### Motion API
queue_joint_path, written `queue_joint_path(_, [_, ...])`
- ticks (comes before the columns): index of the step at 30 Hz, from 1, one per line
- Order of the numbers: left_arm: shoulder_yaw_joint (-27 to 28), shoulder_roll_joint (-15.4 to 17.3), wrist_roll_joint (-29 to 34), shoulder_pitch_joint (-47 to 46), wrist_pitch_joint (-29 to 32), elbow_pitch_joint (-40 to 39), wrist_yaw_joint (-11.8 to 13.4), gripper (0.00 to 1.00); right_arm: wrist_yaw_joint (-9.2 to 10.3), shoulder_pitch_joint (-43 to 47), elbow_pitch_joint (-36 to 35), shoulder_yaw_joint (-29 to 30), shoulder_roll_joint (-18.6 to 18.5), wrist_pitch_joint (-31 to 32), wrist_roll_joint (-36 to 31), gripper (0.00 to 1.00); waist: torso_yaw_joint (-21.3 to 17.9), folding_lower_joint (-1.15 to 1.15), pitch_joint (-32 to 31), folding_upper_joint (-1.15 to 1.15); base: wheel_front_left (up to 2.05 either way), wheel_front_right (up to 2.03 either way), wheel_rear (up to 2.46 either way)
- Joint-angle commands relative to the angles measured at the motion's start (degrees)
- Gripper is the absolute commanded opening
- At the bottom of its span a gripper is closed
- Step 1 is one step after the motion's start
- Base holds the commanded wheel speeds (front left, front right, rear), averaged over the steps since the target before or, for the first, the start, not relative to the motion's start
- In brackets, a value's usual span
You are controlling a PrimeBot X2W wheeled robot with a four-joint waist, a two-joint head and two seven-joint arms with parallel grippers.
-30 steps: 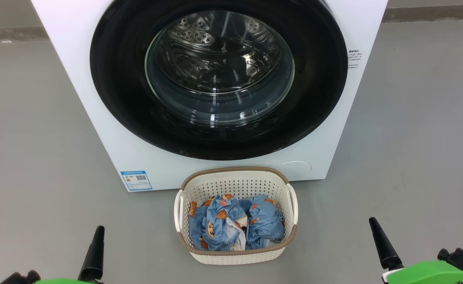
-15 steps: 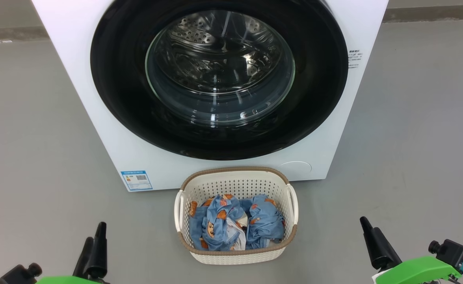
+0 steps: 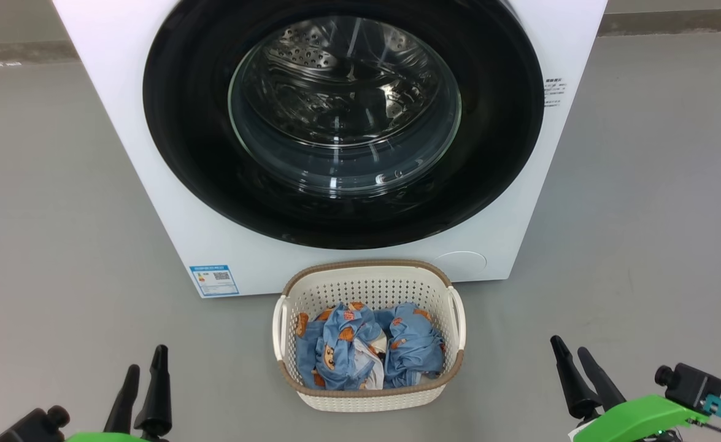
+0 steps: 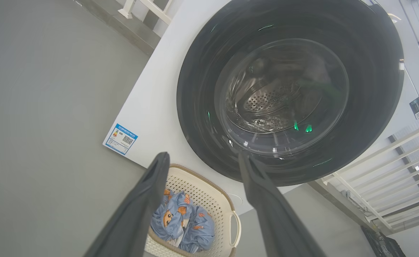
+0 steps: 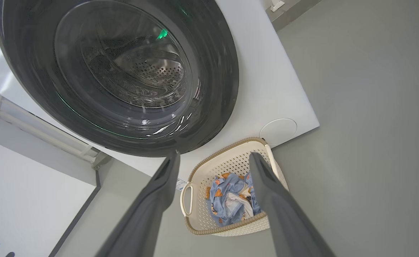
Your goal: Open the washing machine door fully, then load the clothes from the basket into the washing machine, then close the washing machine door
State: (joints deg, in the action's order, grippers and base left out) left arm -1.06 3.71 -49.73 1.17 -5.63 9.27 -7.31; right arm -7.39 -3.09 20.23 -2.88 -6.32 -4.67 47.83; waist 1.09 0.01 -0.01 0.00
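Observation:
The white washing machine (image 3: 121, 123) stands straight ahead. Its glossy black round door (image 3: 176, 123) is shut, and the steel drum shows through the glass porthole. On the floor just in front sits the cream basket (image 3: 372, 282), holding crumpled light blue clothes (image 3: 366, 353) with orange-brown figures. My left gripper (image 3: 146, 361) hovers at the lower left, open and empty, well left of the basket. My right gripper (image 3: 569, 345) is at the lower right, also open and empty. The left wrist view frames door (image 4: 202, 71) and basket (image 4: 209, 192) between open fingers (image 4: 203, 156); so does the right wrist view (image 5: 215, 154).
Grey floor (image 3: 642, 215) spreads on both sides of the machine. A blue label (image 3: 214, 280) marks its lower left corner and a round cover (image 3: 460, 263) its lower right. A white railing (image 4: 384, 157) stands beside the machine in the left wrist view.
Both grippers have turned at the wrist, so two separate fingers now show on each. The right gripper has drifted left and the left one has risen slightly. Door, basket and clothes are unchanged.

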Motion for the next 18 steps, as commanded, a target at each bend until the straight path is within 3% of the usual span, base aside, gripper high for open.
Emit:
queue_joint_path(1, [1.0, 1.21, 2.05, -0.93, -0.74, -1.98, -0.1, 1.0, -0.06, -2.69, -1.29, -1.06, -0.94, -0.76, -2.33, 1.0, 0.01, 0.0, 0.0, 0.0, 0.0, 0.0, 0.0])
queue_joint_path(18, [0.01, 2.18, 12.72, -0.42, -3.61, -3.49, -0.13, 1.0, -0.07, -3.07, -1.56, -3.16, -2.04, -3.14, -13.47, 1.0, -0.01, -0.01, 0.25, 0.0, 0.0, 0.0, 0.0])
